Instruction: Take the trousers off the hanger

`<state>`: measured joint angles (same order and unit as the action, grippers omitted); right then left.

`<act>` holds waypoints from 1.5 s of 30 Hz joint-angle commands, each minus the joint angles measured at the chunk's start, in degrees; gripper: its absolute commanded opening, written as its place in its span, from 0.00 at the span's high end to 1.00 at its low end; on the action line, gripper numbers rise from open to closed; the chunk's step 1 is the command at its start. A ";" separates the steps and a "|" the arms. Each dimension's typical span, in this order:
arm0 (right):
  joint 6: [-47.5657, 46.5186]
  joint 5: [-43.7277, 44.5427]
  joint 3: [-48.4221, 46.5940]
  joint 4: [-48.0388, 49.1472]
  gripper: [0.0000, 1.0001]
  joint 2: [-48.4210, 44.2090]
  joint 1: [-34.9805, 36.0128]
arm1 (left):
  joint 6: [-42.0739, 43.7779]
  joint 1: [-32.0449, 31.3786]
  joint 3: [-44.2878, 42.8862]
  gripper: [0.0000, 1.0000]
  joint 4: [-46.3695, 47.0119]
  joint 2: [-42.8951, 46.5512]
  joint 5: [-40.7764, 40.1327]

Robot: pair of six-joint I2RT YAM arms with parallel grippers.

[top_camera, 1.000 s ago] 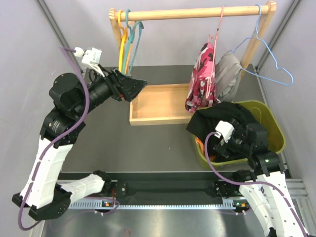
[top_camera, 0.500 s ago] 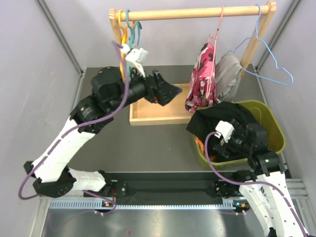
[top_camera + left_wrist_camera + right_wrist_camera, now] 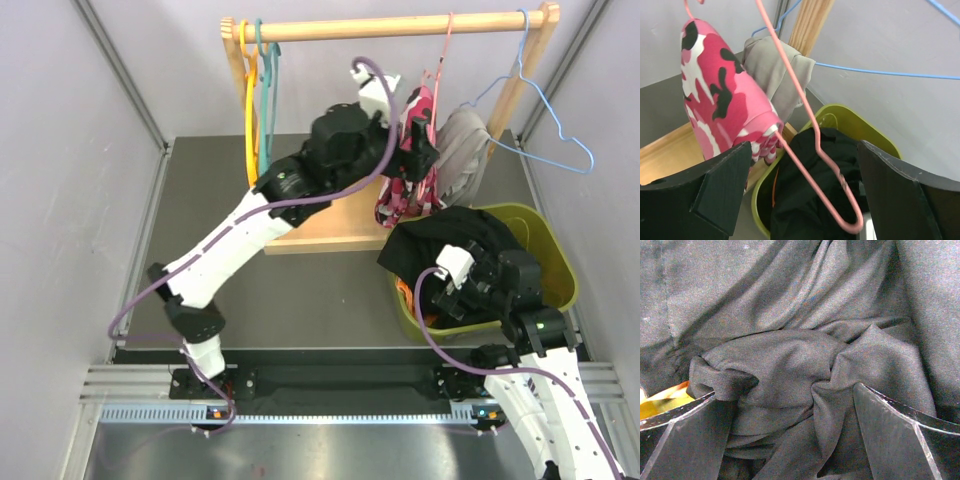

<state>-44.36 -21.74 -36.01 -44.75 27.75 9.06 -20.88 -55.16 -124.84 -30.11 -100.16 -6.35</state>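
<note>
Left arm is stretched far across the table (image 3: 300,290) and up at the rail (image 3: 390,27), and the left gripper (image 3: 805,145) sits right at the pink trousers (image 3: 722,95). Its fingers are spread wide. The wire of the pink hanger (image 3: 805,107) runs down through the gap between them, and neither finger is closed on it. The pink trousers hang folded over that hanger, bunched just off the left-hand finger, low above the far end of the wooden tray (image 3: 320,235). Right beside them, touching, the grey trousers (image 3: 777,70) are draped on the blue hanger (image 3: 880,72), up against the rail's right post. Two bare hangers, yellow (image 3: 248,90) and teal (image 3: 266,90), dangle at the rail's left end. Over on the right, the green bin (image 3: 850,117) holds the black trousers (image 3: 815,180) in a crumpled heap that spills over the rim nearest the tray. A sliver of the orange trousers (image 3: 402,290) peeks out underneath. The right gripper (image 3: 785,390) hangs just above that black pile, nose down into the bin, fingers wide apart with only folds of black cloth between them and nothing pinched. Two pairs in the bin, two on the rail.
</note>
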 commanded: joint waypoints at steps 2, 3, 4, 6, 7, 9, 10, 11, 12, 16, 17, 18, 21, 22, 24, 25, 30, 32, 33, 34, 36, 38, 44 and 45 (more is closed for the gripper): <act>-0.46 -1.03 0.06 1.86 0.01 -0.76 -1.15 | 4.01 -1.62 -8.40 0.11 0.49 -6.08 -5.86; -0.47 -1.03 -0.02 1.86 0.01 -0.85 -1.15 | 4.27 -1.71 -9.36 0.12 0.66 -6.80 -7.35; -0.55 -1.11 0.06 1.77 0.01 -0.94 -1.15 | 4.97 -1.71 -9.55 0.14 1.53 -7.41 -8.06; -0.73 -1.20 -0.03 1.69 0.01 -1.03 -1.15 | 5.94 -1.71 -9.64 0.19 2.59 -8.82 -9.29; -0.73 -1.29 -0.03 1.69 0.01 -1.03 -1.15 | 6.90 -1.71 -9.90 0.20 2.95 -9.35 -10.34; -0.82 -1.38 -0.02 1.51 0.01 -1.12 -1.15 | 7.87 -1.71 -11.65 0.24 3.04 -11.28 -11.57; -0.82 -1.47 -0.03 1.51 0.01 -1.20 -1.06 | 8.92 -1.71 -12.44 0.30 2.86 -11.89 -12.19; -0.90 -1.47 -0.03 1.51 0.01 -1.20 -0.97 | 9.37 -1.71 -13.06 0.39 2.69 -13.21 -12.37; -0.91 -1.55 -0.03 1.42 0.01 -1.20 -1.06 | 9.81 -1.71 -14.02 0.78 2.77 -13.74 -12.55; -0.91 -1.55 0.06 1.33 0.01 -1.38 -1.06 | 11.65 -1.71 -14.74 1.00 4.00 -14.01 -15.26; -0.91 -1.55 -0.02 1.42 0.01 -1.38 -1.06 | 12.00 -1.80 -14.65 1.00 4.87 -13.75 -15.88; -0.91 -1.55 -0.03 1.25 0.01 -1.38 -1.06 | 13.05 -1.80 -14.65 1.00 5.32 -13.40 -17.02; -0.91 -1.47 -0.11 1.25 0.01 -1.47 -1.15 | 15.60 -1.80 -13.95 1.00 7.24 -11.38 -20.10; -0.91 -1.47 -0.20 1.25 0.01 -1.56 -1.15 | 16.22 -1.80 -13.51 1.00 7.78 -9.98 -20.71; -0.91 -1.47 -0.29 1.16 0.01 -1.56 -1.15 | 17.80 -1.80 -11.67 1.00 9.88 -7.52 -22.91; -0.91 -1.55 -0.29 1.07 0.01 -1.64 -1.15 | 18.42 -1.80 -10.88 1.00 10.59 -6.64 -23.70; -0.82 -1.64 -0.55 1.16 0.01 -1.82 -1.15 | 20.36 -1.71 -6.12 1.00 14.55 -1.89 -27.22; -0.91 -1.56 -0.90 1.25 0.01 -1.73 -1.15 | 21.85 -1.71 -5.07 1.00 15.34 -0.13 -27.66; -0.91 -1.64 -0.99 1.25 0.01 -1.47 -1.15 | 21.94 -1.71 -4.81 1.00 15.69 0.75 -27.93; -0.91 -1.56 -1.25 1.42 0.01 -1.29 -1.24 | 22.03 -1.71 -4.45 1.00 15.87 1.19 -27.93; -0.73 -1.90 -2.48 1.51 0.01 -0.77 -1.15 | 21.94 -1.71 -3.93 1.00 16.13 2.24 -28.28; -0.55 -2.25 -4.84 1.07 0.00 0.28 -1.15 | 21.85 -1.71 -2.96 1.00 17.18 3.12 -28.37; -3.36 -2.26 -13.45 -2.70 0.00 3.97 -1.06 | 21.41 -1.62 1.43 1.00 21.31 6.90 -28.81; -3.63 -2.61 -14.43 -3.84 0.00 4.24 -1.06 | 21.06 -1.71 1.96 1.00 22.19 7.26 -28.81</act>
<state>-45.74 -22.81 -44.82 -47.88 30.98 8.84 -0.01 -56.97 -122.19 -26.57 -99.66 -33.36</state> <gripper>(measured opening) 0.995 0.055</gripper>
